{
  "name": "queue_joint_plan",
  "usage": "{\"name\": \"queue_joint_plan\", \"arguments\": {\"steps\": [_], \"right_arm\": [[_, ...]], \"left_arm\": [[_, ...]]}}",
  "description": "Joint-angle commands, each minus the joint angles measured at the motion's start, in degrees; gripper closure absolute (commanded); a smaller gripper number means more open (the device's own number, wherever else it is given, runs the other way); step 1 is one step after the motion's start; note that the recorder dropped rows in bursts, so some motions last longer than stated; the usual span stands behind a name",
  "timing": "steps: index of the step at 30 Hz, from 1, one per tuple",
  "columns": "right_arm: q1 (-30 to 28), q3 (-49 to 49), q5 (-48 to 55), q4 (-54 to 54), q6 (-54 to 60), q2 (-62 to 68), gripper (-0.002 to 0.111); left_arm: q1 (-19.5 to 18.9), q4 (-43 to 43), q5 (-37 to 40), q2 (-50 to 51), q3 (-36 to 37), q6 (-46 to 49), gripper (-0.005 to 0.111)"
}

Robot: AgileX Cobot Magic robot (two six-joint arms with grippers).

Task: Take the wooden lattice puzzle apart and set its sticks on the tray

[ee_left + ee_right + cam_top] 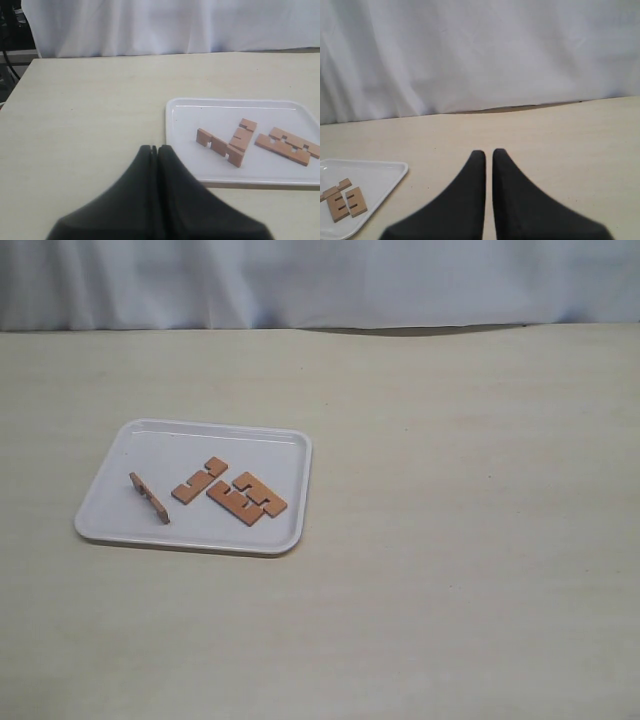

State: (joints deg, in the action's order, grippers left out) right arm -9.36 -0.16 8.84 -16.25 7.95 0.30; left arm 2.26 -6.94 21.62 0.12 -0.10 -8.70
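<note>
The white tray (120, 525) lies at the left of the table in the exterior view. Four reddish-brown notched sticks rest in it, all apart, so no assembled lattice shows. One stick (150, 498) stands on its edge, one stick (200, 480) lies flat, and a pair of sticks (247, 498) lies side by side. The left wrist view shows the tray (185, 130) with the edge-standing stick (220, 147), the flat stick (243, 135) and the pair (287, 146). My left gripper (155, 148) is shut and empty, short of the tray's near corner. My right gripper (489, 152) is shut and empty, far from the tray (380, 175).
A white cloth backdrop (320, 280) hangs behind the table's far edge. The beige tabletop (470, 540) stretches bare to the right of the tray. Neither arm shows in the exterior view.
</note>
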Motion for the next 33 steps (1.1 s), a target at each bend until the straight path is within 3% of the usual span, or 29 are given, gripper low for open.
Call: {"name": "queue_joint_plan", "arguments": {"steps": [1,7,13,33], "right_arm": [[0.11,0.16,0.28,0.0,-0.23,-0.3,0.104],[0.11,0.16,1.88,-0.84,-0.23,-0.3,0.104],[0.11,0.16,11.5,2.35,-2.36,-0.3,0.104],[0.11,0.16,12.26,2.14,-2.82,-0.3,0.104]], "left_arm": [[0.47,0.01,-0.98,-0.12,0.1,0.02,0.107],[0.47,0.01,-0.98,-0.12,0.1,0.02,0.107],[0.47,0.01,-0.98,-0.12,0.1,0.02,0.107],[0.47,0.01,-0.98,-0.12,0.1,0.02,0.107]]}}
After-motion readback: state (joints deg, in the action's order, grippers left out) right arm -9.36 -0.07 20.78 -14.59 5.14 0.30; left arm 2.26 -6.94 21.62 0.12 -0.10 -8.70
